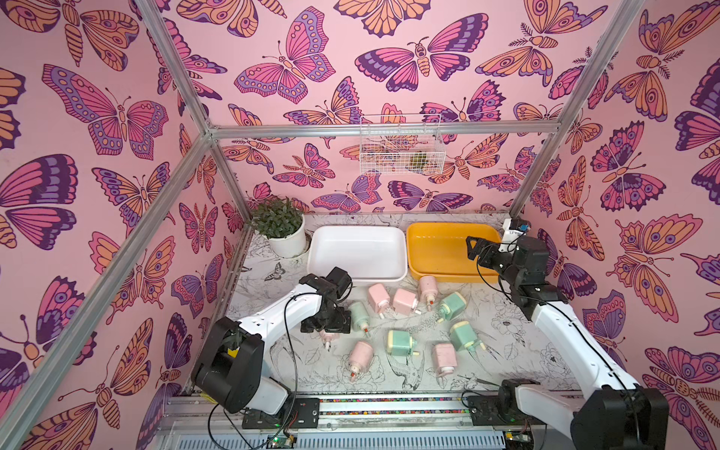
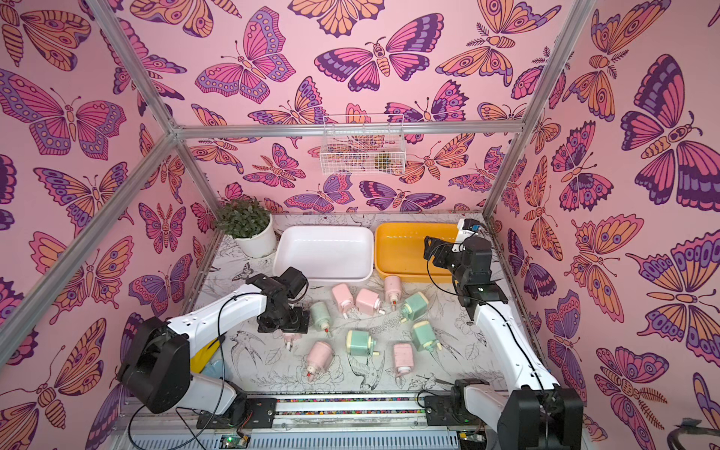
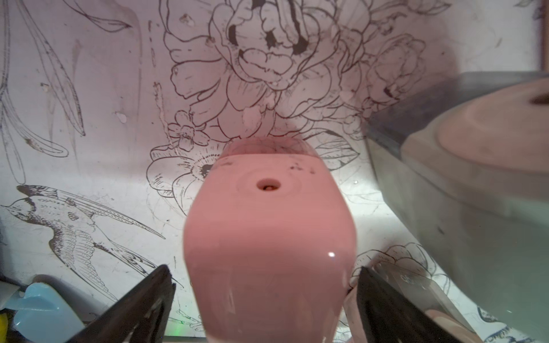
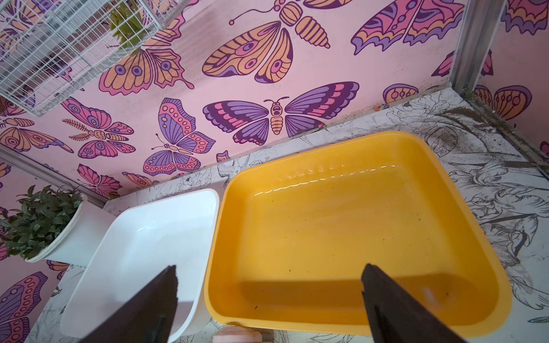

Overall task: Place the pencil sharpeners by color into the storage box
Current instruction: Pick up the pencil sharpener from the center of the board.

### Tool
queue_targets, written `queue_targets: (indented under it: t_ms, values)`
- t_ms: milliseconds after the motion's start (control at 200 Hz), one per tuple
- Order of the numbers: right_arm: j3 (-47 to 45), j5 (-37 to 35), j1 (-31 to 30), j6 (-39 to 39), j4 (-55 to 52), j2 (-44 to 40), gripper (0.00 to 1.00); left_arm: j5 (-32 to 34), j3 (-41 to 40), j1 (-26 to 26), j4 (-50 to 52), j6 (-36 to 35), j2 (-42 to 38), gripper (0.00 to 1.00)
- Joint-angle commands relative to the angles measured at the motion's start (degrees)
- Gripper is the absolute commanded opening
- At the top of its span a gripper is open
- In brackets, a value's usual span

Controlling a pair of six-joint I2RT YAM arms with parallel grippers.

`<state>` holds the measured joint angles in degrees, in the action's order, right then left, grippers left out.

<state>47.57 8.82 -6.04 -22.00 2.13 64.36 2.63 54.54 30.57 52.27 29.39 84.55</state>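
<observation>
1. Straddling a pink sharpener that lies on the table towards the front, the left gripper has its jaws wide apart. One finger is on each side, and neither is plainly touching it.
2. The step in hand looks like the grasp. To do it well, close evenly on the two smooth sides, centred on the body, so it neither twists nor squirts out. The shell looks glossy and likely slippery. Stay off the cream end and its small handle, which stick out from under the gripper in both top views.
3. A green sharpener sits just beside this one, close to one finger. Lifting straight up before moving sideways should avoid knocking it.
4. To the right, the rest of the sharpeners are scattered over the middle of the table, pink and green mixed. None is in a tray.
5. At the back, a white tray and a yellow tray stand side by side, both empty. Nothing shows which colour goes where, so choose one tray for pink and keep to it.
6. The right gripper hangs over the yellow tray, jaws apart and holding nothing, so the white tray looks like the freer path.
</observation>
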Motion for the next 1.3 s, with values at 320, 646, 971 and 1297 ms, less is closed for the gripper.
queue_targets:
  t_ms: [320,646,971,1297]
  values:
    - [0.1,-2.2,-0.4,0.5,-0.1,-0.8,0.99,0.3,-6.6,0.4,-10.4,1.0,-4.4,0.82]
    - [0.5,-1.6,-0.5,-0.4,0.9,0.2,0.99,3.3,-5.5,0.6,-7.9,1.4,-1.5,0.63]
    - [0.0,-1.4,-0.6,-1.2,2.5,0.8,0.99,4.0,-4.1,1.2,-6.2,1.6,-2.9,0.15]
    - [0.8,6.6,-0.6,2.1,2.8,1.6,0.99,3.0,-2.7,1.3,-4.9,0.9,-4.3,0.00]
